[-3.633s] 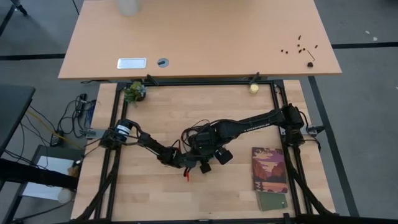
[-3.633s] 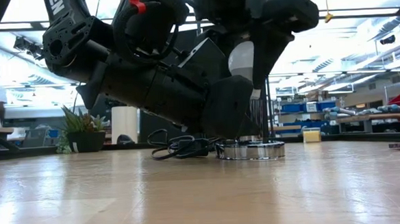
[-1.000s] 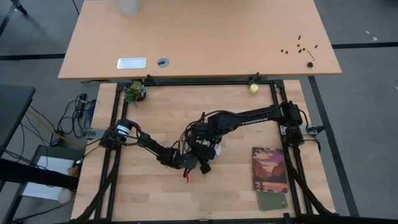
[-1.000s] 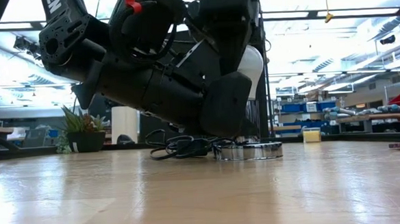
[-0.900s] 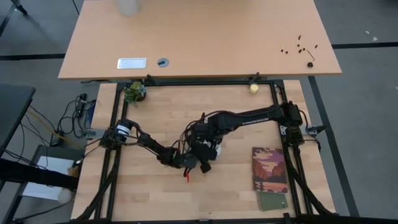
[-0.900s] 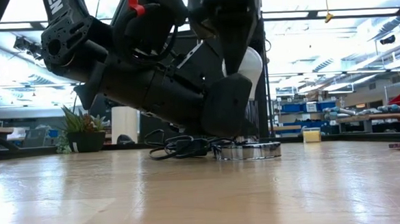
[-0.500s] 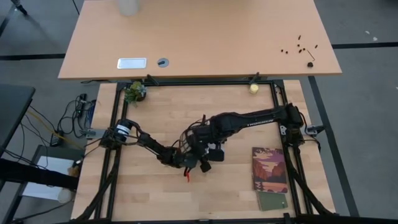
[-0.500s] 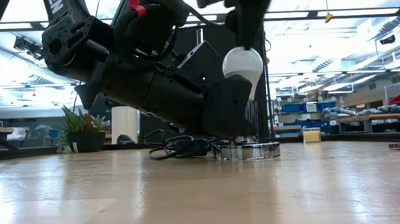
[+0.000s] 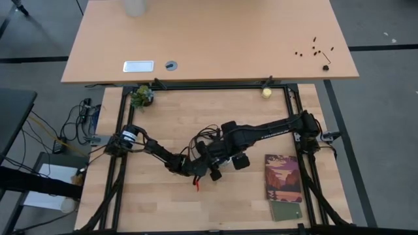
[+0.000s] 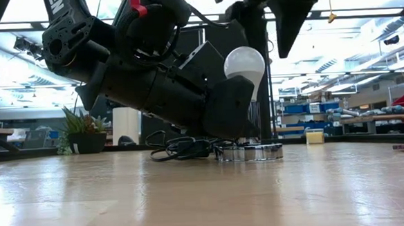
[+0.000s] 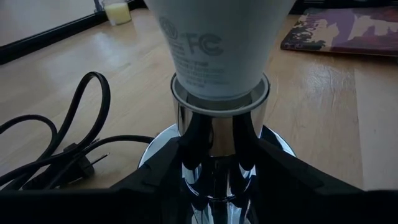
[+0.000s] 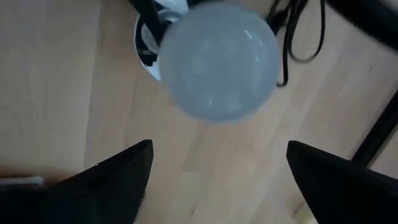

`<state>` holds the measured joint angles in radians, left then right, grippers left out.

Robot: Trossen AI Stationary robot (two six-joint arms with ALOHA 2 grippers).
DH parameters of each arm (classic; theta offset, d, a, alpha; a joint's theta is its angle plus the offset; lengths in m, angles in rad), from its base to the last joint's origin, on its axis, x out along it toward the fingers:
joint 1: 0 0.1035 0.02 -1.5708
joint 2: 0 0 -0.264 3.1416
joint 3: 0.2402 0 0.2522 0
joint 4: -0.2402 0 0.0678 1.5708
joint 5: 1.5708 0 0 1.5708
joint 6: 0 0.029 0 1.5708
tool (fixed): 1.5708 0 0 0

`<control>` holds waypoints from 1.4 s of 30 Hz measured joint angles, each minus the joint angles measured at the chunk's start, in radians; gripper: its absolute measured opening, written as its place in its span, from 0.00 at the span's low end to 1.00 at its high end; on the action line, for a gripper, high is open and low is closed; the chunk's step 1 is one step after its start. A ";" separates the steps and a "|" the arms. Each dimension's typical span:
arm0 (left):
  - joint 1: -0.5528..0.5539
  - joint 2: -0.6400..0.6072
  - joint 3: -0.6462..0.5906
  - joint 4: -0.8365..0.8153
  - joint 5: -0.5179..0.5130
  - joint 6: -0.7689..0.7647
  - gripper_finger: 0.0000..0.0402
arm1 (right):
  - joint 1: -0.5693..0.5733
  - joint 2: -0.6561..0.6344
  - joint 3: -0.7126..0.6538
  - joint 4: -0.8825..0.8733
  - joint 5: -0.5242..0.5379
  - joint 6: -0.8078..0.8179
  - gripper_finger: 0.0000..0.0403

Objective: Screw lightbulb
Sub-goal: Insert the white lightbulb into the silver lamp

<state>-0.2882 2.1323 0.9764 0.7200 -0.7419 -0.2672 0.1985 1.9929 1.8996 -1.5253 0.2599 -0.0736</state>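
The white lightbulb (image 10: 244, 62) stands upright in the chrome socket (image 10: 249, 152), whose round base rests on the table. The left wrist view shows the lightbulb's neck (image 11: 217, 56) seated in the socket's collar. My left gripper (image 11: 214, 168) is shut on the socket's stem below that collar. My right gripper (image 12: 219, 146) hangs open straight above the lightbulb (image 12: 217, 62), clear of it, fingers pointing down. In the low view the right gripper (image 10: 273, 12) is at the top of the picture. In the high view both grippers meet near the table's middle (image 9: 219, 160). My left gripper pinches the socket's chrome stem (image 11: 211, 149) between its two fingers, one on each side, just under the collar. The fingers come from the table's left, tipped slightly down. The socket stands upright with its base on the table.
The socket's black cord (image 11: 62, 143) lies looped on the table beside the socket. A booklet (image 9: 283, 177) and a small green card (image 9: 286, 210) lie at the near right. A potted plant (image 9: 141, 96) and a yellowish ball (image 9: 266, 93) sit at the far edge.
My right gripper has risen off the lightbulb, rolled about its own axis and shifted a little toward the table's right edge. The lightbulb stays upright in the socket.
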 joint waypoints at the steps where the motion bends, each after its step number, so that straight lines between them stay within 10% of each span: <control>1: 0.000 0.000 0.000 0.000 0.000 0.000 0.44 | 0.002 -0.004 -0.004 0.015 0.001 -0.022 0.93; 20: 0.000 0.000 0.000 -0.001 0.003 0.012 0.44 | -0.038 -0.141 -0.327 0.387 -0.039 -0.300 0.93; 42: 0.000 0.002 -0.002 0.041 0.026 0.164 0.44 | -0.064 -0.126 -0.333 0.512 -0.212 -0.577 0.93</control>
<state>-0.2882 2.1345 0.9749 0.7612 -0.7159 -0.1031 0.1341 1.8671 1.5661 -1.0128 0.0475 -0.6510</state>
